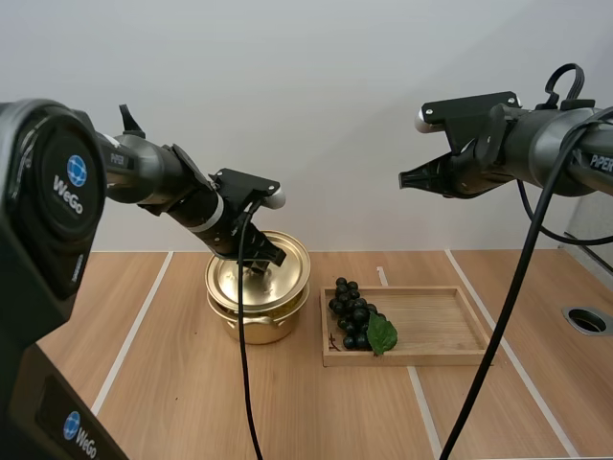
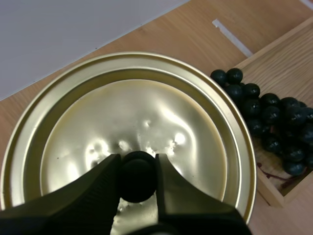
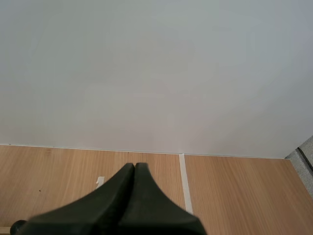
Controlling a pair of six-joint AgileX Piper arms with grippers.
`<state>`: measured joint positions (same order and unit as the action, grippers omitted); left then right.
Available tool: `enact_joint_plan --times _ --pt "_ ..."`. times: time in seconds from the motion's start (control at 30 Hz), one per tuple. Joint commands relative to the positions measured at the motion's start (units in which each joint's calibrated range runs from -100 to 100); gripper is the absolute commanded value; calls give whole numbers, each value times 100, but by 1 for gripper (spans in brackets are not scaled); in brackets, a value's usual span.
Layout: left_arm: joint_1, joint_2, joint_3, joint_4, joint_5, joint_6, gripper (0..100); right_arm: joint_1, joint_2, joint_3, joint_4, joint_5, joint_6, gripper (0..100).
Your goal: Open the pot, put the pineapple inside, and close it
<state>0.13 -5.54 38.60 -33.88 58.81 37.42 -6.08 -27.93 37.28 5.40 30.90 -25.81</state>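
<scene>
On the wooden tabletop (image 1: 172,383), items by descending size. Wooden tray (image 1: 441,326): shallow, to the pot's right, just beside it. Pot (image 1: 254,328): gold metal, upright; judged rigid and light. Lid (image 2: 146,112): thin gold metal, smooth and glossy, over the pot's mouth and slightly tilted; whether it has parted from the rim cannot be told. Judged light and stiff but slippery on its face, so best taken only at the centre. Bunch of grapes (image 1: 352,311): dark, with one green leaf (image 1: 382,334), lying at the tray's left end; no pineapple is in view, but this is not the fruit to load. Judged soft, loosely jointed and easily bruised; if it must be moved, take it gently across the upper cluster or at the stem. Left gripper (image 1: 263,257): fingers pinched on the knob. Right gripper (image 1: 407,179): raised well above the tray, fingers closed together on nothing. Knob (image 2: 137,178): black, round, at the lid's centre; the proper hold.
</scene>
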Motion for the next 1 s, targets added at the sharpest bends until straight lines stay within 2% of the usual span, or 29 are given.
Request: enact_joint_plan --times 0.0,0.8,0.87,0.9,0.97 --pt "-7 74 -1 117 20 -95 0 -15 -48 0 -11 71 -67 0" --pt "-7 585 -1 204 15 -92 0 -15 -48 0 -11 70 -104 0" --pt "-7 585 -16 204 28 -85 8 -15 -48 0 -11 70 -114 0" --pt "-7 585 -16 204 51 -85 16 -15 -48 0 -11 70 -126 0" --pt "-7 585 -16 239 153 -82 40 -15 -48 0 -11 70 -140 0"
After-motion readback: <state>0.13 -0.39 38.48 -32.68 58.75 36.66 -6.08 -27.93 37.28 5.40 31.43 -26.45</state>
